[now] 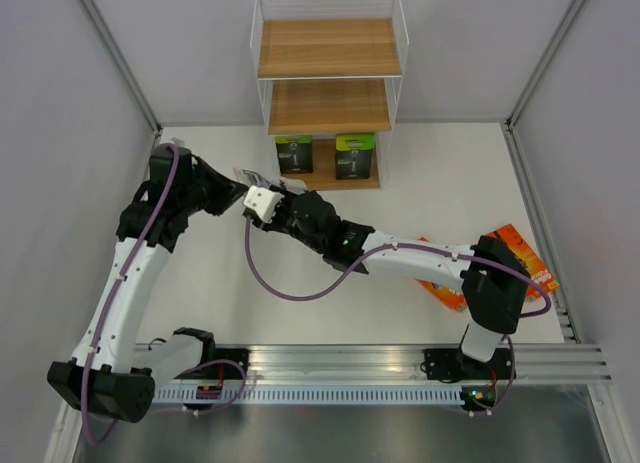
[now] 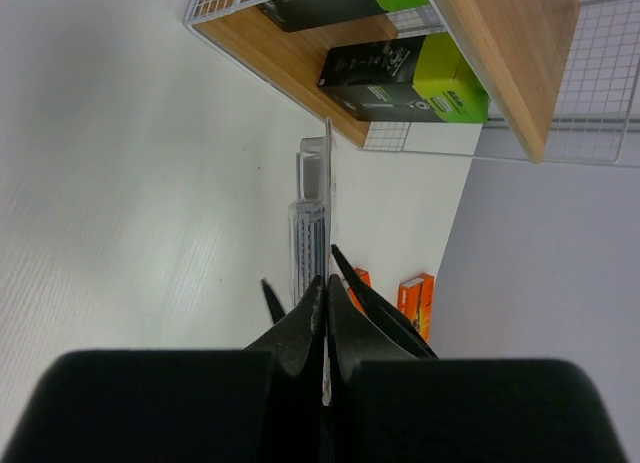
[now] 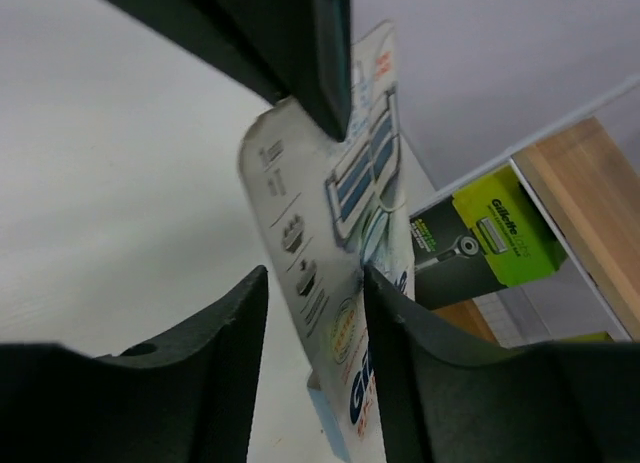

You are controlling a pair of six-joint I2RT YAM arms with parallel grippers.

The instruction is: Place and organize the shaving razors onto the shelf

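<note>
2/5 done: two black-green packs (image 1: pixel 294 154) on shelf (image 1: pixel 330 48) bottom tier. Left gripper (image 2: pixel 327 283) clamped on blister pack (image 2: pixel 312 218), right gripper (image 3: pixel 312 283) spread apart. Two orange packs (image 1: pixel 515 251) on table (image 1: pixel 220 273), unshelved.

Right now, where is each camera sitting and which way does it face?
Top external: above and behind, looking down on table and far shelf; both arms show.
Left wrist: looks along the left gripper, shut on the blister pack edge-on, toward the shelf's bottom tier.
Right wrist: looks through the open right gripper at the pack's face; the left gripper's finger above.
Shared: both wrist views catch that pack and black-and-green packs.
</note>
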